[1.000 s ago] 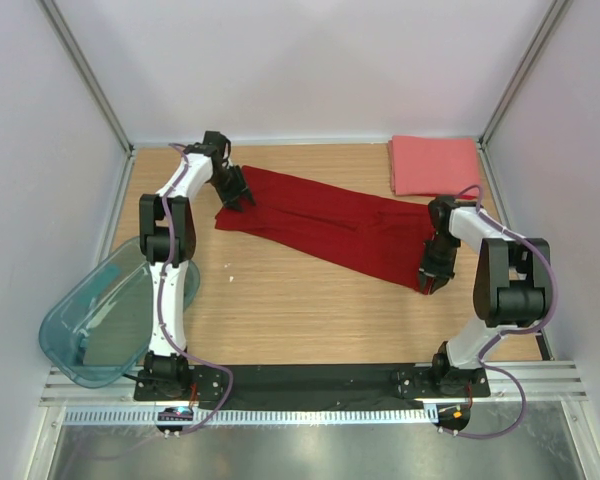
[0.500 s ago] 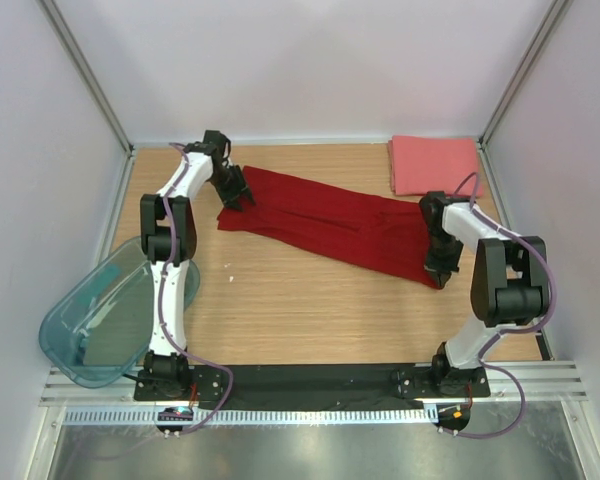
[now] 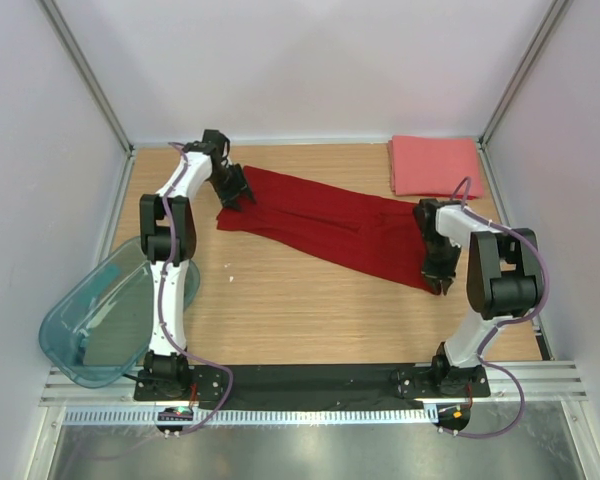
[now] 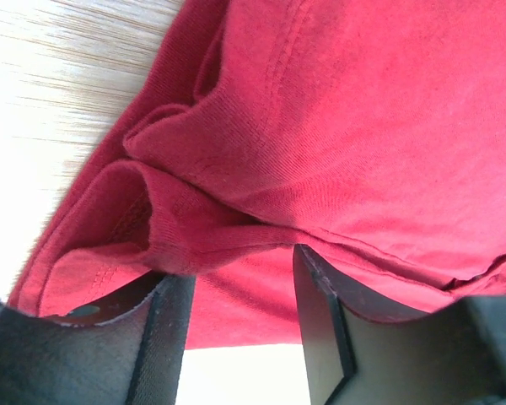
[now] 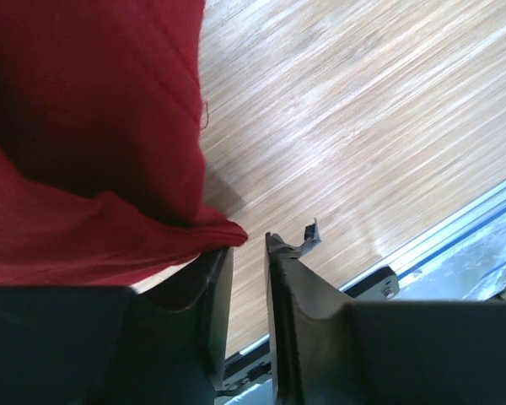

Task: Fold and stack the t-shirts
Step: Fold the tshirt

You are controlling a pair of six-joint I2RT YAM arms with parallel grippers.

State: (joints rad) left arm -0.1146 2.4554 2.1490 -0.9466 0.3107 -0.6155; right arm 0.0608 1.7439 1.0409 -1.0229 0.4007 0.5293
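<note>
The dark red shirt (image 3: 330, 225) lies spread in a long slant across the table (image 3: 310, 320), from the upper left of the top view down to the centre right. It is stretched out flat, likely so that it can be folded next. The pink shirt (image 3: 435, 165) sits in the upper right corner, already folded to a rectangle and almost touching the red one. It is probably the base of the stack.

The left gripper (image 3: 238, 198) is at the upper left end of the red shirt. In its wrist view its fingers (image 4: 164, 337) stand wide apart, with a bunched fold of cloth just ahead of them and nothing pinched.

The right gripper (image 3: 438, 285) is at the lower right end. Its fingers (image 5: 215, 287) are nearly together, with bare wood showing through the narrow slot. The shirt's corner touches one fingertip without lying between them, so the corner looks unheld.

A teal bin (image 3: 90, 320) lies at the lower left, off the work area.
</note>
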